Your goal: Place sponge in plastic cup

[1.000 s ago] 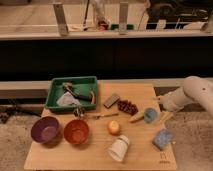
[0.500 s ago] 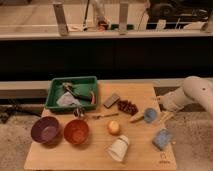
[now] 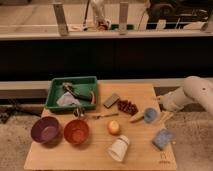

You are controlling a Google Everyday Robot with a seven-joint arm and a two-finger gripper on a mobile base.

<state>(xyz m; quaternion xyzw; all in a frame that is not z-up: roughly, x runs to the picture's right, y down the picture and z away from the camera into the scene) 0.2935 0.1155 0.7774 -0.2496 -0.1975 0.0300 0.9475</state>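
Note:
The sponge (image 3: 162, 139) lies flat near the table's front right corner, its pale blue-grey face up. A white plastic cup (image 3: 119, 148) lies on its side at the front middle, left of the sponge. My white arm (image 3: 192, 94) reaches in from the right. The gripper (image 3: 164, 116) hangs over the table's right edge, just behind the sponge and right of a small blue cup (image 3: 149, 115). It holds nothing that I can see.
A green tray (image 3: 55, 92) with utensils stands at the back left. A purple bowl (image 3: 46, 130) and an orange bowl (image 3: 76, 132) stand at the front left. A dark grey block (image 3: 111, 100), red grapes (image 3: 128, 106), a yellow piece (image 3: 136, 118) and an orange fruit (image 3: 114, 127) lie mid-table.

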